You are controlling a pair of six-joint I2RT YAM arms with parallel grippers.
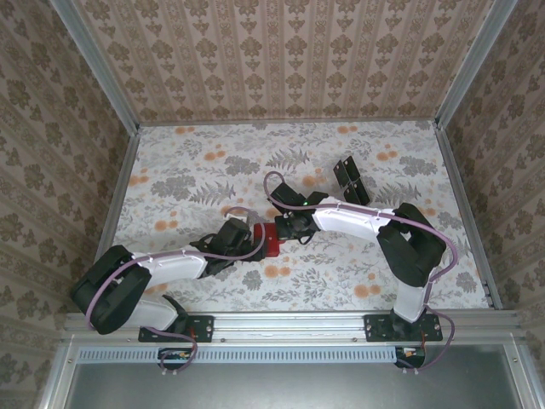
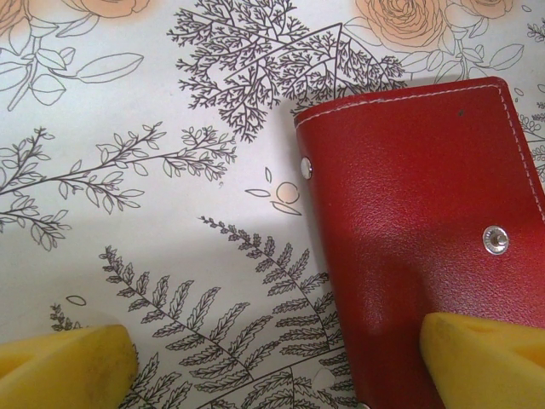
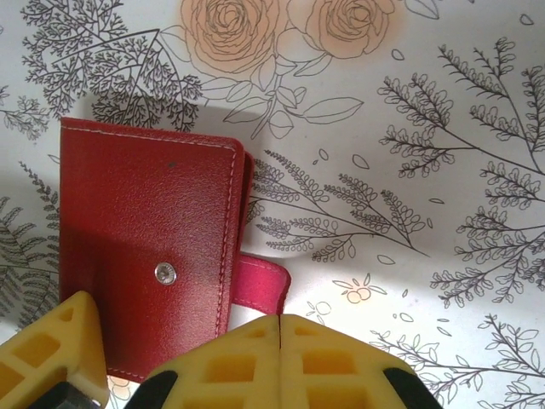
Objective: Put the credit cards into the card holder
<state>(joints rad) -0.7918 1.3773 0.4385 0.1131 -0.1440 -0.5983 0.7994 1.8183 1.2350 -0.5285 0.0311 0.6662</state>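
The wallet [image 1: 271, 240] lies at the middle of the flowered worktop [image 1: 187, 179] in the overhead view, and both arms meet over it. It is folded shut with its red outer face up. The clasp looks undone: the snap stud [image 3: 164, 273] is bare, and the little tab [image 3: 262, 285] sticks out loose from the wallet's right edge in the right wrist view. The cards [image 1: 347, 177] sit in a small black cluster up and right of centre, well apart from the wallet, with neither claw near them.

The left claw [image 2: 272, 345] stands wide apart. One yellow finger is at the lower left of its view over bare worktop, and the other is at the lower right over the wallet's red face. I cannot tell whether that finger presses on the leather. The right claw [image 3: 281, 345] has its fingers together, and I see nothing between them. It hangs just below the tab in its frame.

To my eye no card has gone in, and the step in hand is getting the wallet open. Next, I'd say, the right claw needs to catch the tab or flap edge and fold it back. The left claw should pin the other half so the light wallet doesn't slide. Only then are the cards worth fetching.
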